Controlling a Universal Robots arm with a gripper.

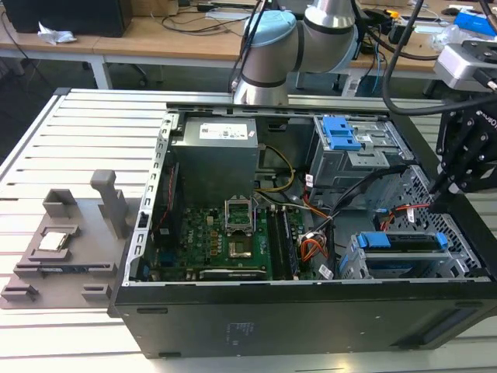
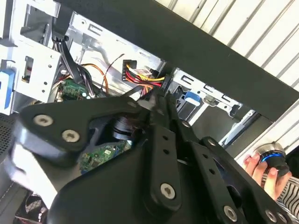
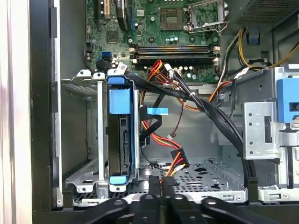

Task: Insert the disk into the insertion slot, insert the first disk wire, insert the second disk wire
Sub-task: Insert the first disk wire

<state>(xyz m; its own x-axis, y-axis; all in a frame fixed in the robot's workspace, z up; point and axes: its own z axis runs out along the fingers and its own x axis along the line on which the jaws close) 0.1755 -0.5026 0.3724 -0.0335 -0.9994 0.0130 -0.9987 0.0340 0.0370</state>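
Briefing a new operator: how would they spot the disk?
In the open computer case, find the low grey perforated cage at the exterior view's right. The disk sits in it, framed in bright blue, unlike the ridged blue latch on the taller cage.

Motherboard (image 1: 221, 237), power supply (image 1: 213, 151), grey fixture (image 1: 70, 249)

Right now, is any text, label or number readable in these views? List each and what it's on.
None reads clearly enough to quote.
White label on the power supply: print too small.
White tag on a black cable: blurred.
White lettering on the black housing at the exterior view's right: cut off by the frame edge.
Markings on the circuit board: too small.
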